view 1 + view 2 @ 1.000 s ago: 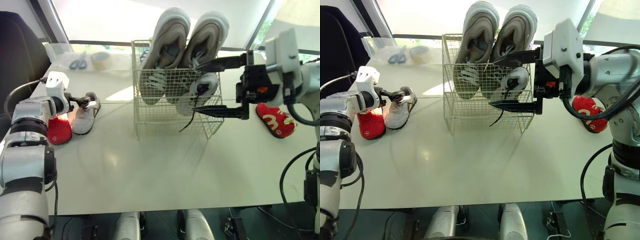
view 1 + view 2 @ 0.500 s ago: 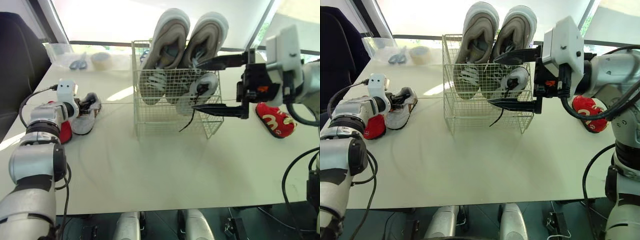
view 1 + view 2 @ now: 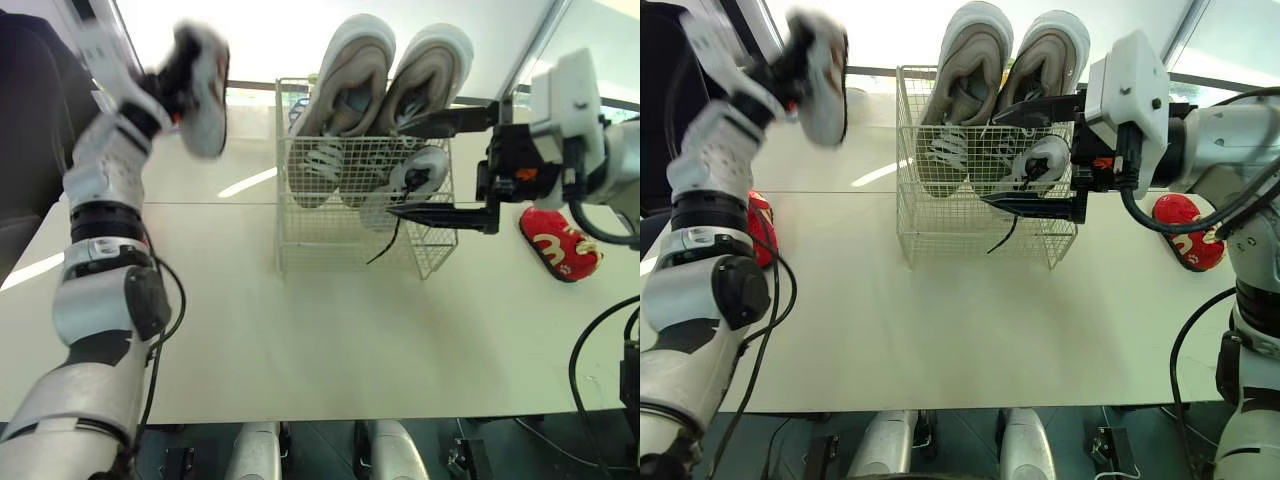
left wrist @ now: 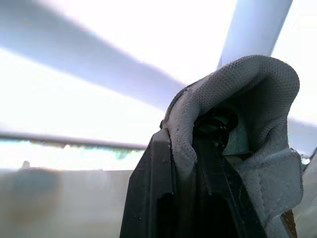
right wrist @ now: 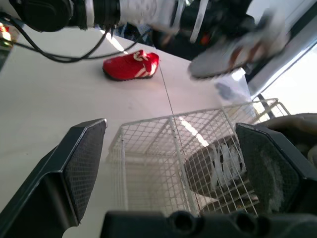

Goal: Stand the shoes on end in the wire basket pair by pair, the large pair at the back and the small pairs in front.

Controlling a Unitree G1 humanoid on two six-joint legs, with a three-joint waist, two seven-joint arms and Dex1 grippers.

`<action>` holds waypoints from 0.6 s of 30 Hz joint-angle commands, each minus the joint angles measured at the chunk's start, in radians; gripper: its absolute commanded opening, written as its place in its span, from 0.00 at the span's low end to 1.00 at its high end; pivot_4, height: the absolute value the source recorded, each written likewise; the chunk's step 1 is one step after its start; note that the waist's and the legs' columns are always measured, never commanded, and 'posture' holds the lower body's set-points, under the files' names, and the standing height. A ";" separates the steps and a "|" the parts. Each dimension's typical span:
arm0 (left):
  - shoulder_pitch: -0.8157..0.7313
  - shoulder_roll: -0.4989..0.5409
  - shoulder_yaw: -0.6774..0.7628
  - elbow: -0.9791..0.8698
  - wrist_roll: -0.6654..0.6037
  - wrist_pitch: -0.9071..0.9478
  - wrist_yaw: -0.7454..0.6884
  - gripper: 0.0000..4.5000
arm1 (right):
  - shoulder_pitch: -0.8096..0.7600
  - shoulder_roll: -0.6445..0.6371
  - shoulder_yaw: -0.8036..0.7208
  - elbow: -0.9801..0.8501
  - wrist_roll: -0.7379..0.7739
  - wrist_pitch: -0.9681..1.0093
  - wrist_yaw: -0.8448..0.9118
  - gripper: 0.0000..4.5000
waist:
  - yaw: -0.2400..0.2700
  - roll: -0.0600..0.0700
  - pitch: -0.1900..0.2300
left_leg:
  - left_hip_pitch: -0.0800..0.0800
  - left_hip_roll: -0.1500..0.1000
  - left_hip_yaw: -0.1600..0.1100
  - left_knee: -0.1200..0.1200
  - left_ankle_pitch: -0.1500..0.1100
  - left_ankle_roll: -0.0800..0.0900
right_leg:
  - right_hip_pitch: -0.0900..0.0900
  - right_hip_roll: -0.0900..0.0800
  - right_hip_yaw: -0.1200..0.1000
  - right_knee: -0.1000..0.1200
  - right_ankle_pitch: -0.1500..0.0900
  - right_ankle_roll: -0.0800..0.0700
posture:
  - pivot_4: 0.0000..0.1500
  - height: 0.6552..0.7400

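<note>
Jaws of left gripper (image 3: pixel 172 78) clamp a small grey sneaker (image 3: pixel 207 95), held high at 10 o'clock from the wire basket (image 3: pixel 320 240). Right gripper (image 3: pixel 397 168) jaws spread wide at its 3 o'clock (large pair (image 3: pixel 345 80) stands on end at 12 o'clock inside).

Strong daylight pours in from the windows behind the surface (image 3: pixel 330 330) and bleaches the far background to white. A pale streak of glare lies on the surface just left of the wire basket (image 3: pixel 365 205). The left hand (image 3: pixel 178 72) and the small grey shoe (image 3: pixel 205 95) it grips are smeared with blur in both eye views. In the left wrist view the shoe's collar is sharp against a soft, overexposed background.
</note>
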 commanded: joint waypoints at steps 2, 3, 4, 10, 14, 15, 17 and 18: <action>0.028 -0.169 -0.010 -0.370 -0.146 0.022 0.120 0.01 | -0.045 -0.015 -0.009 0.015 -0.019 -0.023 0.002 1.00 | 0.004 0.000 0.000 | 0.001 0.000 0.000 0.001 0.000 0.000 | 0.000 0.000 0.000 0.001 0.000 0.000 | 1.00 1.00; 0.037 -0.212 -0.031 -0.424 -0.148 0.019 0.146 0.01 | -0.046 -0.019 -0.008 0.019 -0.024 -0.024 0.005 1.00 | 0.005 0.000 0.000 | 0.001 0.000 -0.001 0.001 0.000 0.000 | 0.001 0.000 0.000 0.002 0.000 0.000 | 1.00 1.00; 0.054 -0.248 -0.058 -0.466 -0.137 0.013 0.169 0.01 | -0.048 -0.022 -0.010 0.022 -0.026 -0.022 0.006 1.00 | 0.005 0.000 0.000 | 0.001 0.000 -0.001 0.002 0.001 0.000 | 0.002 0.000 0.000 0.002 0.000 0.000 | 1.00 1.00; 0.212 -0.402 -0.194 -0.544 0.004 -0.173 0.211 0.01 | -0.049 -0.025 -0.013 0.014 -0.013 -0.003 0.008 1.00 | -0.001 0.000 0.000 | 0.004 0.000 -0.002 0.002 0.001 0.000 | 0.004 0.001 0.000 0.002 0.000 0.000 | 1.00 1.00; 0.267 -0.432 -0.232 -0.514 0.086 -0.301 0.235 0.01 | -0.079 -0.003 0.018 0.009 -0.016 0.009 0.000 1.00 | -0.003 0.000 0.000 | 0.003 0.000 -0.001 0.002 0.001 0.000 | 0.002 0.001 0.000 0.002 0.000 0.000 | 1.00 1.00; 0.285 -0.444 -0.244 -0.498 0.117 -0.353 0.243 0.01 | -0.083 -0.002 0.020 0.010 -0.014 0.009 0.004 1.00 | -0.002 0.000 0.000 | 0.003 0.000 -0.001 0.001 0.001 -0.001 | 0.002 0.001 0.000 0.002 0.000 0.000 | 1.00 1.00; 0.319 -0.467 -0.270 -0.463 0.173 -0.450 0.254 0.01 | -0.092 0.001 0.027 0.017 -0.014 0.007 0.012 1.00 | 0.002 0.000 -0.001 | 0.003 0.000 -0.001 0.002 0.001 -0.001 | 0.002 0.001 0.000 0.002 0.000 0.000 | 1.00 1.00; 0.331 -0.475 -0.281 -0.443 0.195 -0.497 0.254 0.01 | -0.098 0.001 0.031 0.021 -0.016 0.006 0.014 1.00 | 0.004 0.000 -0.001 | 0.003 0.000 -0.001 0.002 0.001 0.000 | 0.002 0.001 0.000 0.002 0.000 0.000 | 1.00 1.00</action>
